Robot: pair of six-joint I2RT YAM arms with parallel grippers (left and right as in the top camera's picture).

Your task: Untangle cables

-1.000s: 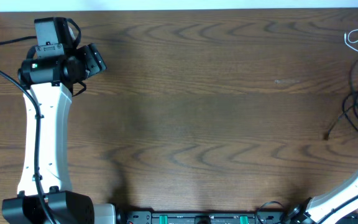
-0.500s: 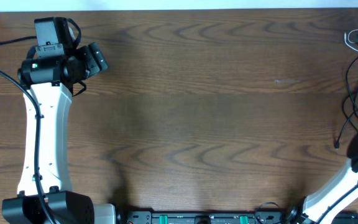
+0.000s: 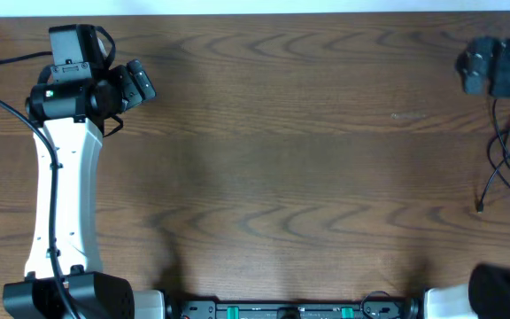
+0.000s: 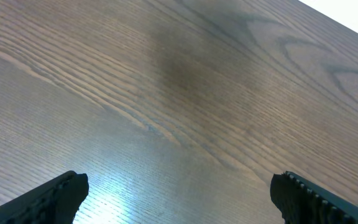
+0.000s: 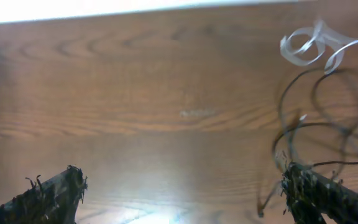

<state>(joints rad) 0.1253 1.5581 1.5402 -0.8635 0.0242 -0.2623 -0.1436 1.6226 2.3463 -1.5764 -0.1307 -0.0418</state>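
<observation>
Thin black cables (image 3: 508, 149) lie in loose loops at the table's right edge, with one plug end (image 3: 479, 206) pointing toward the front. In the right wrist view the black cables (image 5: 321, 118) lie right of centre, with the white cable (image 5: 319, 46) coiled beyond them. The white cable is hidden under the arm in the overhead view. My right gripper (image 3: 469, 66) hovers blurred at the far right; its fingers (image 5: 182, 193) are wide apart and empty, the right finger beside the black loops. My left gripper (image 3: 138, 84) is at the far left, open and empty (image 4: 179, 196) over bare wood.
The table's far edge (image 3: 255, 13) runs along the top. A bar with green connectors (image 3: 282, 311) lies at the front edge between the arm bases. A thick black lead (image 3: 7, 111) runs along the left arm.
My right arm has swung from the front right corner up to the far right, now over the white cable. The black cables have shifted slightly. The left arm has not moved.
</observation>
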